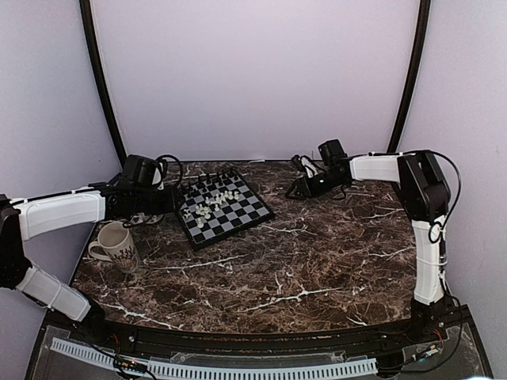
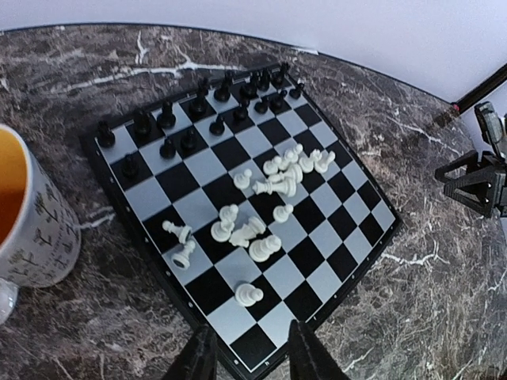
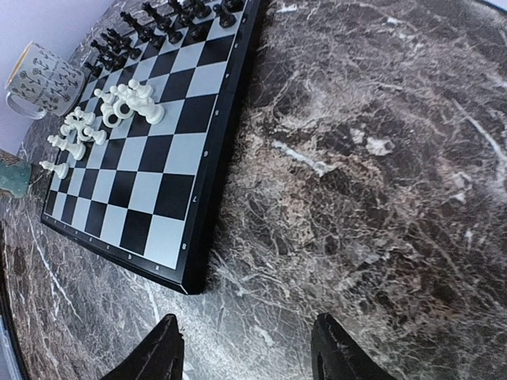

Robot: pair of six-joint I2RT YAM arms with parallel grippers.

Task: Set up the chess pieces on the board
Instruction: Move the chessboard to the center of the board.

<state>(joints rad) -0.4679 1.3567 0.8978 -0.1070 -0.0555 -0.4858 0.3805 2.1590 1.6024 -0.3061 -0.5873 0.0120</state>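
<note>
The board (image 1: 238,215) lies at the back left of the table. Black chess pieces (image 2: 167,116) stand in two rows along its far side. White chess pieces (image 2: 285,172) lie tumbled in a heap mid-board, some on their sides; one white pawn (image 2: 249,294) sits alone near the board's near corner. My left gripper (image 2: 252,360) is open and empty, its fingers high above the table by the board's left edge. My right gripper (image 3: 249,352) is open wide and empty over bare table, right of the board (image 3: 158,190). It also shows in the top view (image 1: 299,188).
A white patterned mug (image 1: 117,245) with an orange inside stands left of the board, close to my left arm; it also shows in the left wrist view (image 2: 32,229). The dark marble table (image 1: 317,261) ends at a flat back wall.
</note>
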